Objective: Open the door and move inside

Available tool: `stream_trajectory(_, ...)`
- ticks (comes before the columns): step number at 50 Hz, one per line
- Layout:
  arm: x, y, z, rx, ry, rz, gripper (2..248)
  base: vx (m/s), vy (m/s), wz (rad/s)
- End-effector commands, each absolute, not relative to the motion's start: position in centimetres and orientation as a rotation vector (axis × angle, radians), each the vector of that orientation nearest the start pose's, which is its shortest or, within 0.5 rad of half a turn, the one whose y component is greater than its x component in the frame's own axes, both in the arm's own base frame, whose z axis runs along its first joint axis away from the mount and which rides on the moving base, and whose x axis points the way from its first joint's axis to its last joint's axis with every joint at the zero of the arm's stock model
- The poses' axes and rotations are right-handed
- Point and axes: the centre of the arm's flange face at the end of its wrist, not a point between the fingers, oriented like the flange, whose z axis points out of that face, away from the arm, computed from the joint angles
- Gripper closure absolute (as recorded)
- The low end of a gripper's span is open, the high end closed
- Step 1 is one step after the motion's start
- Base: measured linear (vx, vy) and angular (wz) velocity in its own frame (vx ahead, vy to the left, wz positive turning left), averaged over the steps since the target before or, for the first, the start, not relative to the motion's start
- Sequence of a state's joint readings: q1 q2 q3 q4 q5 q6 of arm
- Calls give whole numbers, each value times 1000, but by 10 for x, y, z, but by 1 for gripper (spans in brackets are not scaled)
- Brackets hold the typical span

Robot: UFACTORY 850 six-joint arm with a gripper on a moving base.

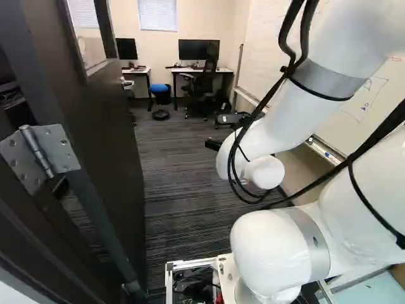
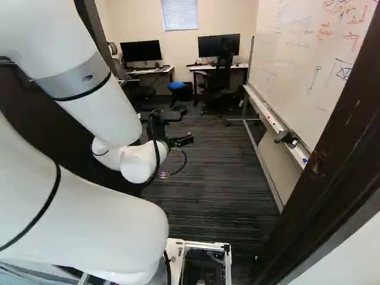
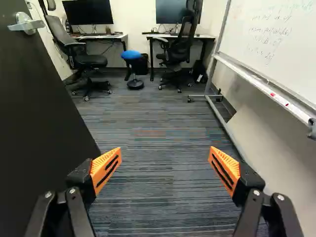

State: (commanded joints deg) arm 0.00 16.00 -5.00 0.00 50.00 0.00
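Note:
In the right base view my gripper [image 2: 181, 141] reaches into the room beyond the arm's wrist. The wrist view shows the gripper [image 3: 165, 170] open, its orange pads wide apart with only carpet behind them. The dark door [image 1: 104, 139] stands swung inward along the left of the left base view, its metal hinge [image 1: 41, 155] near the camera. In the wrist view the same door [image 3: 39, 118] is beside the gripper, and its silver lever handle [image 3: 27, 23] is farther ahead. No contact shows between the fingers and the door.
The dark door frame [image 2: 332, 160] rises close on the right of the right base view. A whiteboard on a wheeled stand [image 2: 267, 113] lines that side of the room. Desks [image 3: 101, 36], office chairs [image 3: 81, 59] and a blue stool [image 3: 132, 55] stand at the far wall.

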Motion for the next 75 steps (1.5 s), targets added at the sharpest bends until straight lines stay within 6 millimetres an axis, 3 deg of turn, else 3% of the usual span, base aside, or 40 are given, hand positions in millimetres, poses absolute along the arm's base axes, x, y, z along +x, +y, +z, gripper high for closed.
stream_trajectory(75,270,0,366,-2558,0,-1824,3,117,3,-5)
